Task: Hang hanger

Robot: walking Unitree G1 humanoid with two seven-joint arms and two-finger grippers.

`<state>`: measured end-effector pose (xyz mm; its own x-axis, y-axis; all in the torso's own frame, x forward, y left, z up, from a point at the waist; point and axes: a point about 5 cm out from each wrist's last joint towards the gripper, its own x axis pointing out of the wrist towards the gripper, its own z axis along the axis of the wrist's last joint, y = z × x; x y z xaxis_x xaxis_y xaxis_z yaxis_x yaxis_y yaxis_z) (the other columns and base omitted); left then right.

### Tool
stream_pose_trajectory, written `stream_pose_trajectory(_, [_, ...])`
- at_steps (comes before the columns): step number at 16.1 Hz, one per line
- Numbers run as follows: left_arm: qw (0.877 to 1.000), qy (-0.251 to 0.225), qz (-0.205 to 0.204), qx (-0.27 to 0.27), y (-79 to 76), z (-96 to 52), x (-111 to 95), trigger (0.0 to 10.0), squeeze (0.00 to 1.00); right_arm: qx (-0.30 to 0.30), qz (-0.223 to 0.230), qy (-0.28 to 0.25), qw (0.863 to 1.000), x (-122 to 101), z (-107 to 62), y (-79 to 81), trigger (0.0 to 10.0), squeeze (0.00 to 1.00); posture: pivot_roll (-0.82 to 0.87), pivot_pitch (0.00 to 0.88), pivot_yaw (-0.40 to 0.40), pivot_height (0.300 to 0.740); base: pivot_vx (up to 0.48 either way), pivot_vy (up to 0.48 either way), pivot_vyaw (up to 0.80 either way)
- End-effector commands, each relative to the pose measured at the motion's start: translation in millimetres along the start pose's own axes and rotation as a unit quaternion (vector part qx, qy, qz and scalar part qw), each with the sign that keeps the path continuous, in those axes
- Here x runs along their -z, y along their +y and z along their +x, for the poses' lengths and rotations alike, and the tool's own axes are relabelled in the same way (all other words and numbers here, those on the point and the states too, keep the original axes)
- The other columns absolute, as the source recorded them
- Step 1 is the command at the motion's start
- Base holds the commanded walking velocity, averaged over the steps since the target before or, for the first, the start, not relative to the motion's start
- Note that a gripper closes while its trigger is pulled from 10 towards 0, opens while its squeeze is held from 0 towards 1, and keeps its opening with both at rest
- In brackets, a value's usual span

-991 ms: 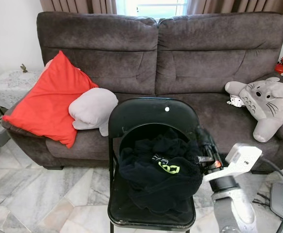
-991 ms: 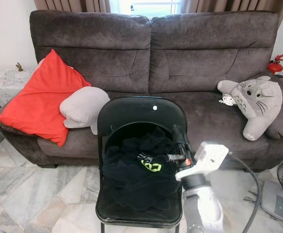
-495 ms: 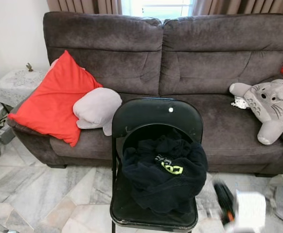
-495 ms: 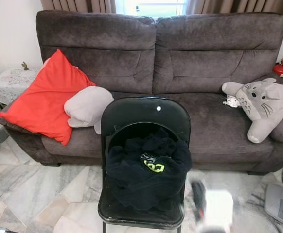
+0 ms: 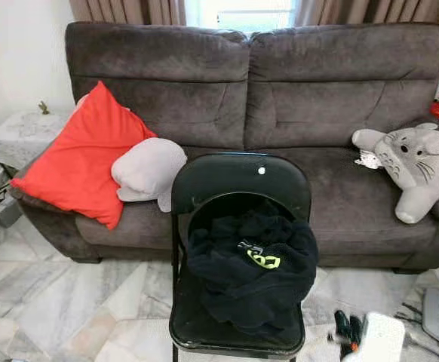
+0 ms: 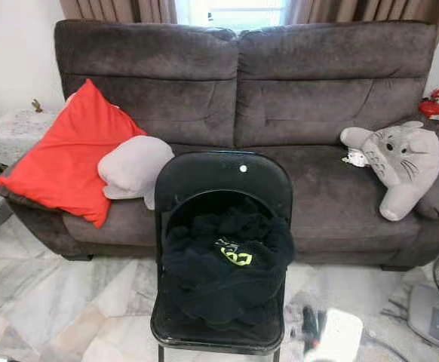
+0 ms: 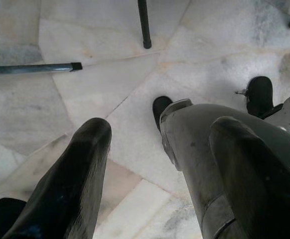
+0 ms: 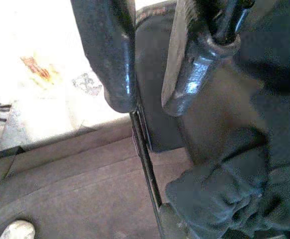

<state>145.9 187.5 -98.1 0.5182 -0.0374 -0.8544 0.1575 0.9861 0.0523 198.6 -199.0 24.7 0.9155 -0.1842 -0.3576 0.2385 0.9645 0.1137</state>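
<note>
Low beside the chair (image 5: 238, 181), our right gripper (image 5: 348, 330) has dropped from the black garment (image 5: 251, 268), jaws slightly apart w/ nothing held; hanger unseen.

A garment (image 5: 251, 268) lies heaped on a chair (image 5: 238, 178) standing before the sofa (image 5: 333, 98).

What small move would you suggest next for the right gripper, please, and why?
Probably lift the right gripper toward the black garment with the neon-green logo heaped on the black folding metal chair. The gripper sits low beside the chair's front corner, fingers apart and holding nothing, while the garment lies above it on the seat. The left gripper hangs idle over the floor.
</note>
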Motion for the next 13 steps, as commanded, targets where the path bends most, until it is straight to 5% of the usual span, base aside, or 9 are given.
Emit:
stream_pose_trajectory(1, [1.000,0.014,0.004,-0.002,2.3,-1.6,7.1,10.0,0.00,0.003,0.000,0.006,1.000,5.7,3.5,-2.5,10.0,1.00,-0.01,0.000,0.046,0.740,0.000,0.000,0.00])
stream_pose_trajectory(7, [1.000,0.015,0.004,-0.002,3.0,-1.8,7.6,10.0,0.00,-0.088,0.001,0.003,0.996,11.1,5.9,9.1,10.0,1.00,-0.01,0.006,0.051,0.740,0.000,0.000,0.00])
stream_pose_trajectory(12, [1.000,0.015,0.004,-0.002,3.0,-1.8,7.6,10.0,0.00,-0.093,-0.042,0.004,0.995,12.9,6.2,-1.0,10.0,0.99,-0.01,0.012,0.053,0.740,0.000,0.000,0.00])
stream_pose_trajectory(13, [1.000,0.015,0.004,-0.002,2.8,-1.7,7.3,10.0,0.00,-0.105,-0.046,0.005,0.993,11.5,7.7,-0.8,10.0,0.72,-0.01,0.013,0.052,0.740,0.000,0.000,0.00])
